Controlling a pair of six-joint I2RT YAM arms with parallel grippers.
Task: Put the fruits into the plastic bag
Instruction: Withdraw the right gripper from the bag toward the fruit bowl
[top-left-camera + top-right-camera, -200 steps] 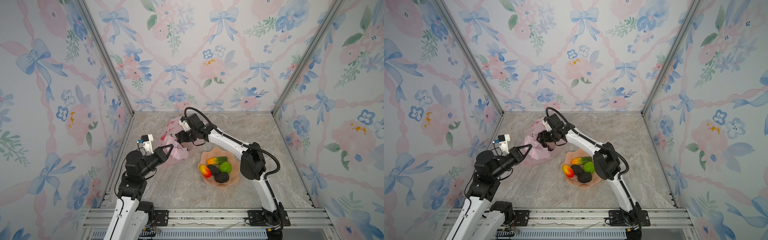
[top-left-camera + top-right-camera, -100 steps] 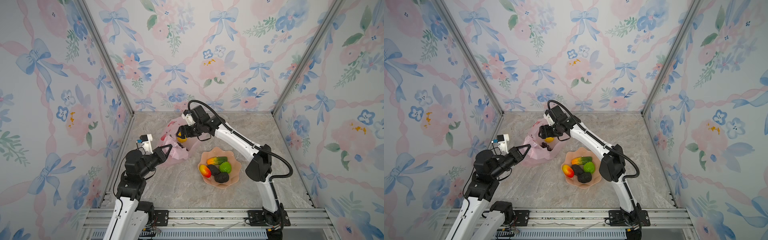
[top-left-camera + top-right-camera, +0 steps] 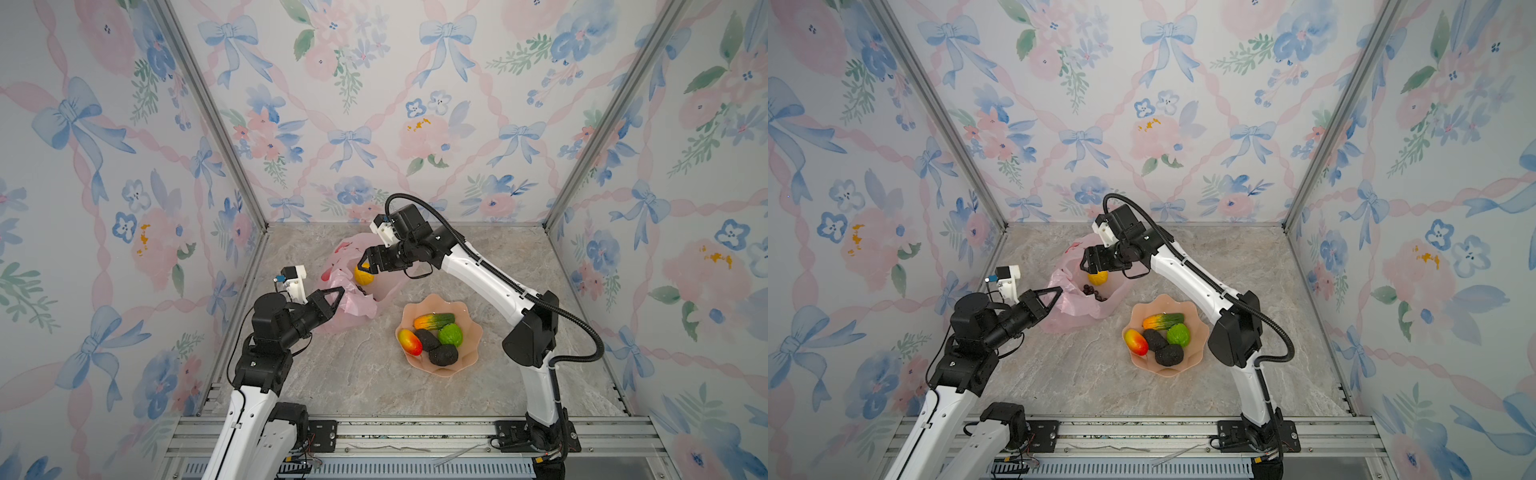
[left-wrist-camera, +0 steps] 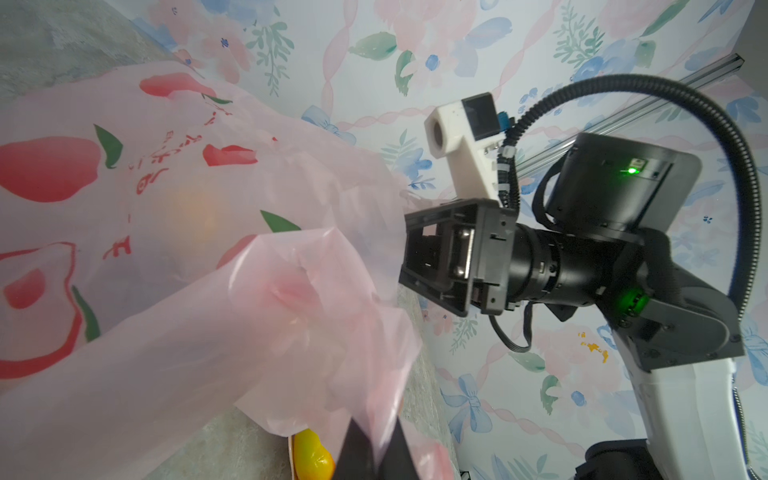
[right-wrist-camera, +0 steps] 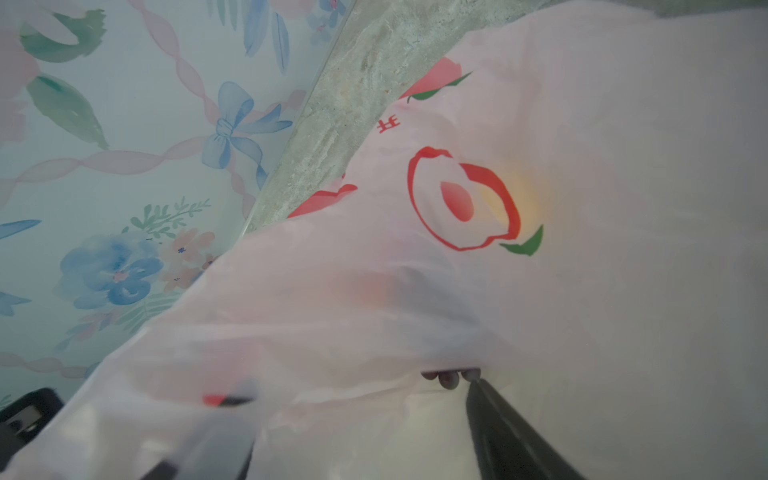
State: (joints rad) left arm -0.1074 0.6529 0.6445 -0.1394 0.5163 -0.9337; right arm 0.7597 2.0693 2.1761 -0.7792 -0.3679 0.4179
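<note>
The pink plastic bag (image 3: 343, 322) (image 3: 1075, 318) lies at the left of the floor with its mouth held up. My left gripper (image 3: 338, 293) (image 3: 1057, 291) (image 4: 376, 455) is shut on the bag's near edge. My right gripper (image 3: 365, 261) (image 3: 1087, 262) (image 5: 361, 392) hangs open over the mouth, nothing between its fingers. Below it in the bag sit a yellow lemon (image 3: 363, 277) (image 3: 1097, 277) and dark grapes (image 3: 1092, 290) (image 5: 451, 376). The papaya (image 3: 434, 321), the bumpy green fruit (image 3: 450, 334), a mango (image 3: 410, 342) and two black avocados (image 3: 443, 354) lie in the bowl.
The peach scalloped bowl (image 3: 473, 332) (image 3: 1200, 332) stands right of the bag, under my right forearm. Flowered walls close in the marble floor on three sides, and a metal rail runs along the front edge.
My right wrist has risen and turned over the bag's mouth with its jaws apart. The lemon has come into view inside the bag. My left gripper has kept its hold.
</note>
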